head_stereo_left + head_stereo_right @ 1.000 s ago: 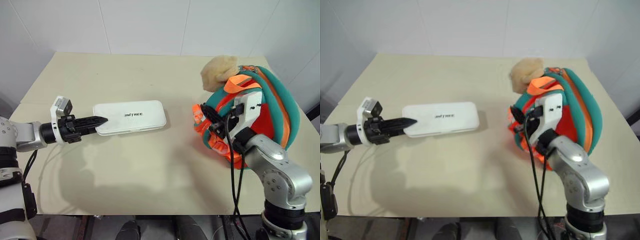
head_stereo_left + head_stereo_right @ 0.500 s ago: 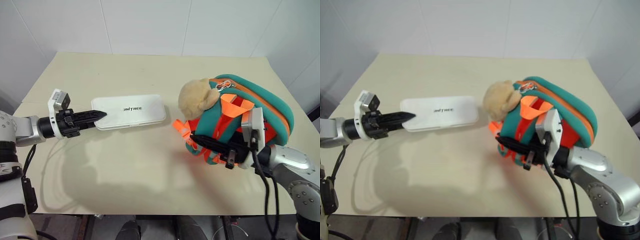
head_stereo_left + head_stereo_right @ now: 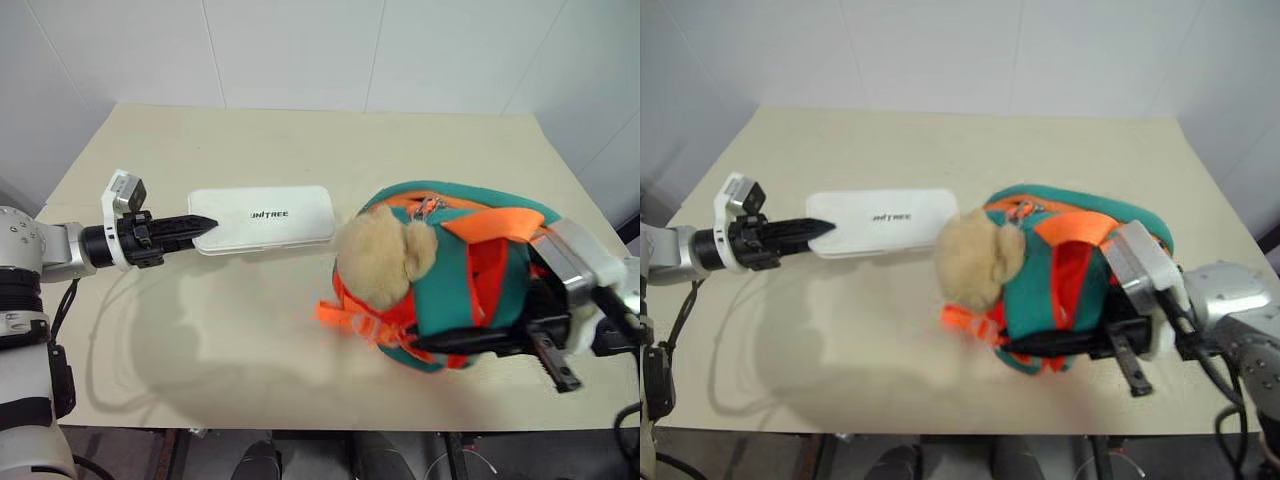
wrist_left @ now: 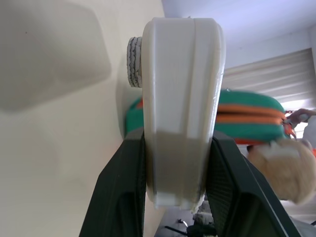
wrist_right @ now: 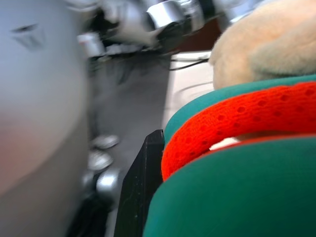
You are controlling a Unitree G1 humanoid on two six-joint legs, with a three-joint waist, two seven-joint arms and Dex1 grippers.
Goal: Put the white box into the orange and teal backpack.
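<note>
White box pinched at one end by left gripper, raised over counter. Orange and teal backpack clamped in right gripper, plush toy facing box.

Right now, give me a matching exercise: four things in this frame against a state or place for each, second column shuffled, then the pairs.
Things:
1. white box
2. orange and teal backpack
3. tan plush toy
4. left gripper

States:
A. hangs on the backpack's side facing the box
B. shut on one short end of the box
C. flat case with dark lettering, held at one end
D. gripped by the right gripper, zipper side up

Pairs: 1-C, 2-D, 3-A, 4-B
</note>
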